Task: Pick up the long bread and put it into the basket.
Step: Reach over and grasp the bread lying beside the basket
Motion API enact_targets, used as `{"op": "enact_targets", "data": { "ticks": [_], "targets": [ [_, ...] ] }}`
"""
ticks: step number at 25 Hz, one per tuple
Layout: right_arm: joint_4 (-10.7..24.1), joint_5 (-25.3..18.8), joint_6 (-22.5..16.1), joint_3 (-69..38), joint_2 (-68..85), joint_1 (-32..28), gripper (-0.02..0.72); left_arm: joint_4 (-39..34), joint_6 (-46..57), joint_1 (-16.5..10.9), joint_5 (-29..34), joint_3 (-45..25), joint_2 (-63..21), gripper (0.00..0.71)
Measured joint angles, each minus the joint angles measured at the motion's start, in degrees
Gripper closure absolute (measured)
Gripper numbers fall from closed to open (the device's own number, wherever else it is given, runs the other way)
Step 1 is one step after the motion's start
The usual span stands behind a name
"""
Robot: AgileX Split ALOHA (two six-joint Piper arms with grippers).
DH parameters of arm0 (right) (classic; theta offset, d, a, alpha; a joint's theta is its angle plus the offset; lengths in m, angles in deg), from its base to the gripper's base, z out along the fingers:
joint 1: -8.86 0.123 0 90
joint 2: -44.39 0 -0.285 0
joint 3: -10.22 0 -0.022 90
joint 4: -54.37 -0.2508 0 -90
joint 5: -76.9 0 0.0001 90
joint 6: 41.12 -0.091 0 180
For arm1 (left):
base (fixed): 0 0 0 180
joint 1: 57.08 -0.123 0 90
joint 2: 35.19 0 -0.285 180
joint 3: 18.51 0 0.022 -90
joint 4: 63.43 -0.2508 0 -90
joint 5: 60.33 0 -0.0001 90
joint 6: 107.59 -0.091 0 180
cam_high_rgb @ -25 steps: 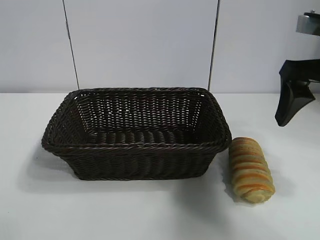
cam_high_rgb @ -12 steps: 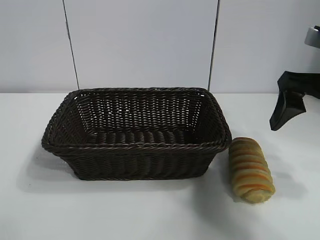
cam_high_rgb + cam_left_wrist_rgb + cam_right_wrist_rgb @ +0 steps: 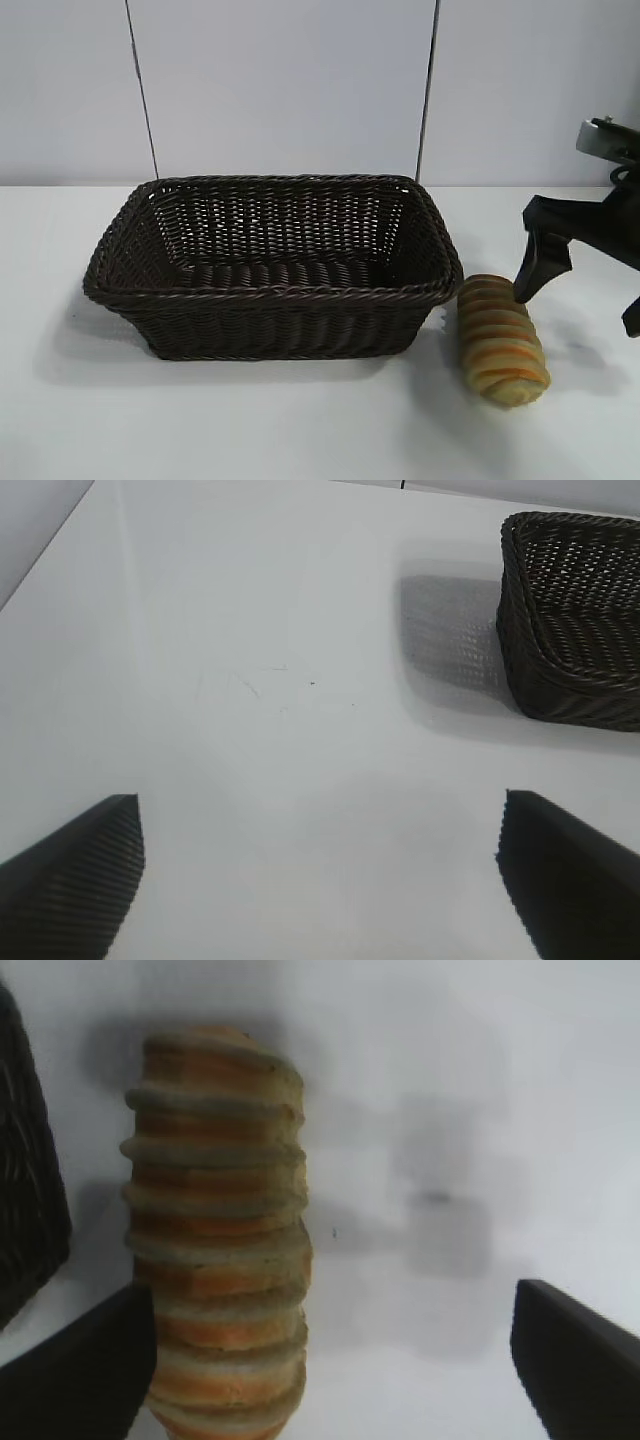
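Note:
The long bread (image 3: 501,340), a golden-tan loaf with orange crosswise stripes, lies on the white table just right of the basket (image 3: 270,325), a dark brown wicker one with nothing in it. My right gripper (image 3: 575,312) hangs open low over the table at the loaf's far right side, its nearer finger close to the loaf's far end. In the right wrist view the long bread (image 3: 215,1230) lies just inside one finger, and the right gripper (image 3: 330,1305) holds nothing. My left gripper (image 3: 318,810) stands open over bare table, off to one side of the basket (image 3: 570,680).
The basket's corner (image 3: 25,1190) sits close beside the loaf on the side away from my right gripper. White table (image 3: 300,420) stretches in front of the basket and to the right of the loaf. A pale wall closes the back.
My right gripper has come down and leftwards from the upper right to the loaf's far end, still open. The loaf and the basket have not moved.

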State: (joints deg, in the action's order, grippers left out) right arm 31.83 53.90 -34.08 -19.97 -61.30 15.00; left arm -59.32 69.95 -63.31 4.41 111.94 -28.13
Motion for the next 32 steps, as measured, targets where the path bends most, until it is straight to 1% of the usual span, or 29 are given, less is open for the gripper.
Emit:
{"op": "enact_targets", "data": {
  "ticks": [2, 5, 7, 11, 16, 18, 19, 20, 21, 24, 28, 32],
  "targets": [
    [-0.2, 1.6, 0.1, 0.0, -0.9, 2.3, 0.022, 0.0, 0.0, 0.0, 0.0, 0.0, 0.0, 0.016],
    [-0.5, 2.2, 0.0, 0.1, -2.1, 4.5, 0.022, 0.0, 0.0, 0.0, 0.0, 0.0, 0.0, 0.016],
    [-0.5, 2.2, -0.2, 0.1, -3.0, 4.9, 0.026, 0.0, 0.0, 0.0, 0.0, 0.0, 0.0, 0.016],
    [-0.1, 2.5, -0.4, 0.1, -3.9, 5.0, 0.068, 0.0, 0.0, 0.0, 0.0, 0.0, 0.0, 0.016],
    [0.1, 2.7, -1.0, 0.2, -5.5, 5.1, 0.189, 0.0, 0.0, 0.0, 0.0, -0.1, 0.0, 0.016],
    [0.7, 2.8, -2.2, 0.4, -6.0, 5.1, 0.274, 0.0, 0.0, 0.0, 0.0, -0.1, 0.0, 0.016],
    [1.5, 2.8, -3.2, 0.4, -6.0, 5.2, 0.322, 0.0, 0.0, 0.0, 0.0, -0.1, 0.0, 0.016],
    [2.4, 2.8, -4.3, 0.4, -6.0, 5.2, 0.387, 0.0, 0.0, 0.0, 0.0, -0.2, 0.0, 0.016],
    [3.3, 2.8, -5.3, 0.4, -6.0, 5.2, 0.43, 0.0, 0.0, 0.0, 0.0, -0.2, 0.0, 0.016],
    [6.4, 2.8, -8.5, 0.4, -5.8, 5.2, 0.531, 0.0, 0.0, 0.0, 0.0, -0.2, 0.0, 0.016],
    [9.6, 1.2, -10.7, 0.4, -4.1, 5.1, 0.566, 0.0, 0.0, 0.0, 0.0, -0.2, 0.0, 0.016],
    [10.9, -3.1, -12.1, 2.4, -0.8, 5.1, 0.566, 0.0, 0.0, 0.0, 0.0, -0.2, 0.0, 0.016]
  ]
}}
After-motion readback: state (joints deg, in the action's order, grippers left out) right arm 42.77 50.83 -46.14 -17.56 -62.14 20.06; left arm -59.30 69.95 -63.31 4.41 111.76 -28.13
